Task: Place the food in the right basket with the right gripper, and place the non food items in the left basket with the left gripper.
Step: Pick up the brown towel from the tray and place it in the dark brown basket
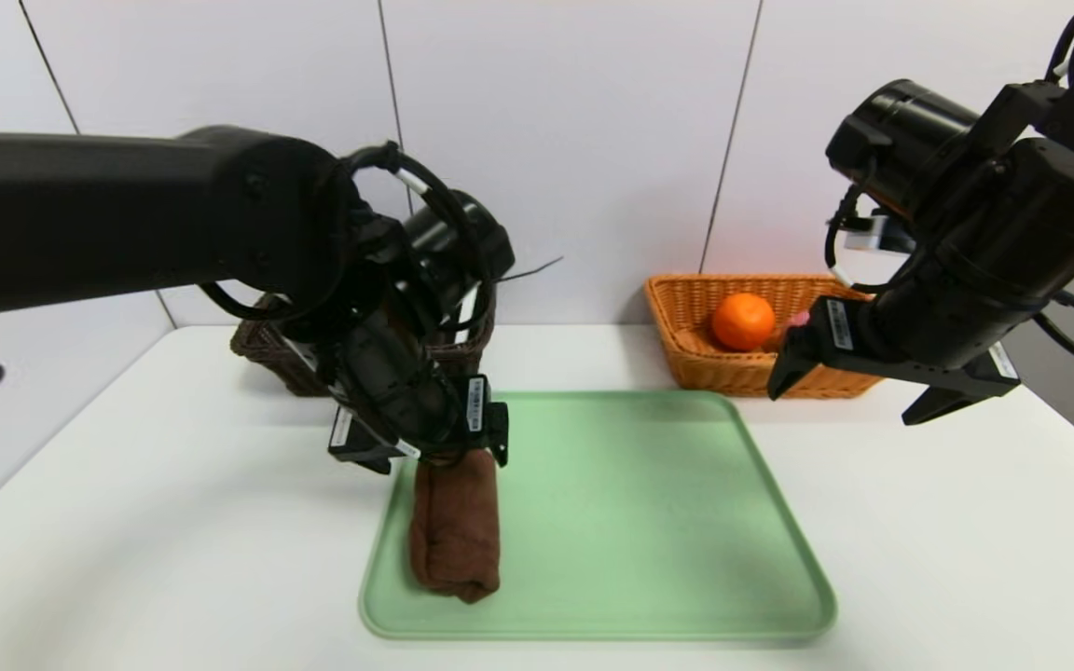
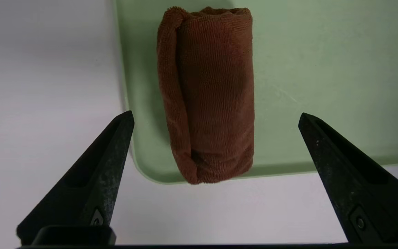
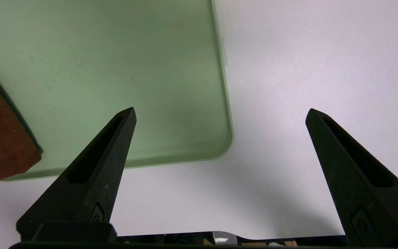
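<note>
A rolled brown towel [image 1: 455, 533] lies on its side at the left edge of the green tray [image 1: 649, 522], its long axis running from the robot's side toward the wall, parallel to that edge. Its near end reaches the tray's front left corner, and in the left wrist view the end of the towel [image 2: 207, 97] overlaps the rim of the tray [image 2: 323, 69] there. The fold line runs lengthwise along the roll.

The left gripper [image 1: 430, 447] hangs over the far end of the towel, pointing steeply down, its jaws spread wide to either side of the roll and holding nothing. The right gripper [image 1: 859, 391] is raised over the worktop [image 1: 966, 522] to the right of the tray, in front of the right basket [image 1: 686, 308]; its jaws are likewise spread wide and hold nothing.

The right basket is light wicker and holds an orange [image 1: 742, 321], with something pink just beside it, mostly hidden by the gripper. The left basket [image 1: 262, 349] is dark wicker, largely behind the left arm. Both stand at the back of the worktop against a white panelled wall [image 1: 593, 140]. The worktop is plain white and smooth; the rest of the tray is bare.
</note>
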You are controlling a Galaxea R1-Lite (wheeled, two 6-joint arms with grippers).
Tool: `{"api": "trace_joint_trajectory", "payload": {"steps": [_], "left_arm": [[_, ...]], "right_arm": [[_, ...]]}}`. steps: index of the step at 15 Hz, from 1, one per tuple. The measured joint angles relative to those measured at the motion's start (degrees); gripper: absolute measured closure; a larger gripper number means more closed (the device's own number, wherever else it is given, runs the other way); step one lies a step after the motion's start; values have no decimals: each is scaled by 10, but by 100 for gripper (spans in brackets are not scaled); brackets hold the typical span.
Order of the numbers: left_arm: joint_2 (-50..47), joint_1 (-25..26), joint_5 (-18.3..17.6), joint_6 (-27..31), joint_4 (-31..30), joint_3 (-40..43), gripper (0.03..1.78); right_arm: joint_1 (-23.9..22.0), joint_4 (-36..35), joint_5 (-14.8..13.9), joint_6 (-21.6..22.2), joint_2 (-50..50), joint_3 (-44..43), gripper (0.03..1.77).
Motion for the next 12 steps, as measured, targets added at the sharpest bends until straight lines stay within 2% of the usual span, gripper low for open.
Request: {"api": "trace_joint_trajectory", "payload": {"steps": [5, 12], "left_arm": [[64, 8, -2, -10, 0, -13, 12], [91, 9, -16, -25, 3, -15, 12]], "right_arm": [[-5, -1, 0, -1, -5, 0, 11], [-5, 0, 0, -3, -3, 0, 11]]}}
